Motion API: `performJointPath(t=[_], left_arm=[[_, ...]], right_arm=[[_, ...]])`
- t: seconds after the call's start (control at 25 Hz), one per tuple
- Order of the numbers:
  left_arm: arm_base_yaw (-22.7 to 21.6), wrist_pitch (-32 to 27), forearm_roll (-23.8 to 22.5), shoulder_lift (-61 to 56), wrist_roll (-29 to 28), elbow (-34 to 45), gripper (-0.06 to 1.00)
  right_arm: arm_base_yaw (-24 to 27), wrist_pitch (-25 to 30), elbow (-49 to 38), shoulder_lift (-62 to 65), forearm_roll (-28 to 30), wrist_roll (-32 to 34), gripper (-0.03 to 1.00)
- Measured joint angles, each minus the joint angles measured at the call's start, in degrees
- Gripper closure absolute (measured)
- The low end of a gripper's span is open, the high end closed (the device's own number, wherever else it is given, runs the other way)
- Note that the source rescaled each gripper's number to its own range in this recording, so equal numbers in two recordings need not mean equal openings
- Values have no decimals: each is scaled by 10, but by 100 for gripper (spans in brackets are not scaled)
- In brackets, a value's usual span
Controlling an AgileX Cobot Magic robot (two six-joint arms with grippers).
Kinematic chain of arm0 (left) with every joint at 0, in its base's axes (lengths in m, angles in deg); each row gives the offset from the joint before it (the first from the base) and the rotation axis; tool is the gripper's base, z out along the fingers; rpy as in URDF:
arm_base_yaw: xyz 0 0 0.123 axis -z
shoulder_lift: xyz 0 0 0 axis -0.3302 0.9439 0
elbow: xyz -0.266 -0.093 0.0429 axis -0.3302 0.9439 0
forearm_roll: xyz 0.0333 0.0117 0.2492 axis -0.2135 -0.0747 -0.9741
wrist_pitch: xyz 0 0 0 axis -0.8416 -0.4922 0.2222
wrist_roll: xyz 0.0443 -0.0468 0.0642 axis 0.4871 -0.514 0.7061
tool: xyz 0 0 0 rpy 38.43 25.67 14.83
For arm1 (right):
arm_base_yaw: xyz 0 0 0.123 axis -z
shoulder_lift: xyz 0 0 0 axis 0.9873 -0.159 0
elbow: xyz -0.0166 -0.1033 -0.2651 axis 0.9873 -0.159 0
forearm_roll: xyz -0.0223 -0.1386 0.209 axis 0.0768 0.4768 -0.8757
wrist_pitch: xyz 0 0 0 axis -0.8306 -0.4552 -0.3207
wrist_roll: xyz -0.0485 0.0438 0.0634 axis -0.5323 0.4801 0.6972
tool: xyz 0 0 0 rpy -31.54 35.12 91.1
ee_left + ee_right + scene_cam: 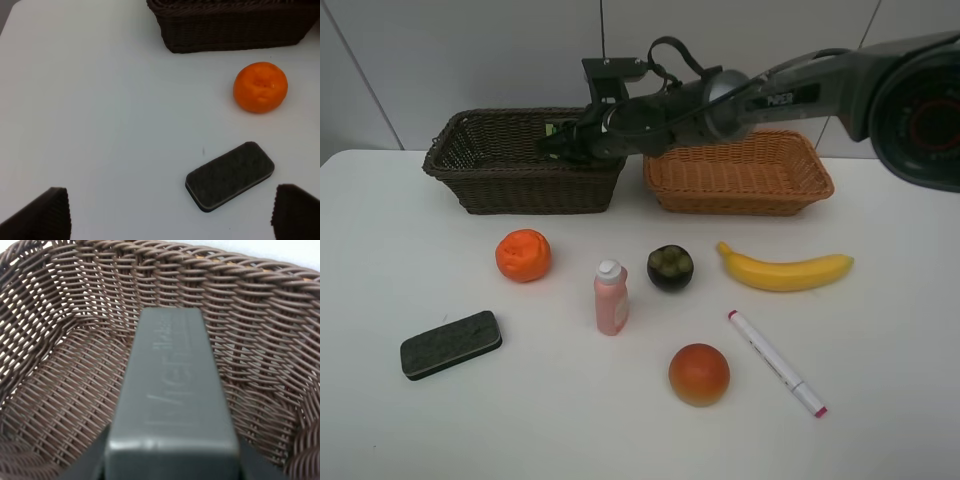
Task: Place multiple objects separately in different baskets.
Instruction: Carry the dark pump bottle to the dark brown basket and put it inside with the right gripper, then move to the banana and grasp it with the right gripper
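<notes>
Over the dark brown basket (pixel 525 185), at the back of the white table (pixel 380 250), that's where your right gripper (pixel 563 142) hangs. The arm stretches across from the right side, passing over the back of the light orange-tan basket (pixel 740 190).

Check the right wrist view. The dark green bottle (pixel 172 405) lies lengthwise between the fingers (pixel 87 465), which are parted just the bottle's width and press on its two sides, so it is grasped. Its far end points down toward the weave inside the basket, and you can't tell from here whether it touches. That view also gives you raised lettering on the bottle, where the high camera catches only a sliver of green label at the gripper.

Now your left gripper (pixel 170 222): it is spread as wide as it goes, with nothing between the tips, hovering above bare table. Only the left wrist view shows it. The dark rectangular eraser (pixel 230 175) sits just ahead of the fingertips, the wrinkled orange (pixel 260 87) beyond it, and a corner of the dark basket further on.

The high camera alone lays out the rest for you, all on the table in front of the baskets. The pink bottle (pixel 611 298) stands upright with the dark mangosteen (pixel 670 267) beside it and the yellow banana (pixel 787 271) further right. The red-orange round fruit (pixel 699 374) and the white pink-tipped marker (pixel 776 362) lie nearest the front edge.
</notes>
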Motion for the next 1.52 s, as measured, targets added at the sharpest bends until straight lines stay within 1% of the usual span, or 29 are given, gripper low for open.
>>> performJointPath(t=[0.08, 0.12, 0.16, 0.2, 0.32, 0.56, 0.68, 0.8, 0.92, 1.08, 1.2, 1.32, 1.36, 1.4, 1.52], left_arm=[[0, 0, 0, 0, 0, 0, -6], [0, 0, 0, 0, 0, 0, -6], [0, 0, 0, 0, 0, 0, -6], [0, 0, 0, 0, 0, 0, -6], [0, 0, 0, 0, 0, 0, -6], [0, 0, 0, 0, 0, 0, -6], [0, 0, 0, 0, 0, 0, -6], [0, 0, 0, 0, 0, 0, -6], [0, 0, 0, 0, 0, 0, -6], [0, 0, 0, 0, 0, 0, -6], [0, 0, 0, 0, 0, 0, -6], [0, 0, 0, 0, 0, 0, -6], [0, 0, 0, 0, 0, 0, -6], [0, 0, 0, 0, 0, 0, -6], [0, 0, 0, 0, 0, 0, -6]], right_arm=[[0, -12, 1, 1, 0, -1, 23], [0, -12, 2, 2, 1, -6, 12], [0, -16, 3, 3, 1, -11, 6], [0, -17, 4, 3, 2, -15, 3], [0, -18, 4, 3, 3, -18, -1], [0, -12, 4, 17, 12, -21, -1], [0, 7, 4, 50, 34, -24, -1], [0, 45, 4, 105, 64, -31, -1], [0, 132, 4, 170, 85, -61, -1], [0, 319, 5, 251, 90, -154, -1], [0, 465, 5, 293, 90, -249, -1], [0, 618, 5, 315, 91, -334, 1], [0, 650, 5, 319, 91, -350, 2], [0, 670, 4, 321, 91, -361, 3], [0, 684, -9, 321, 91, -372, 4]])
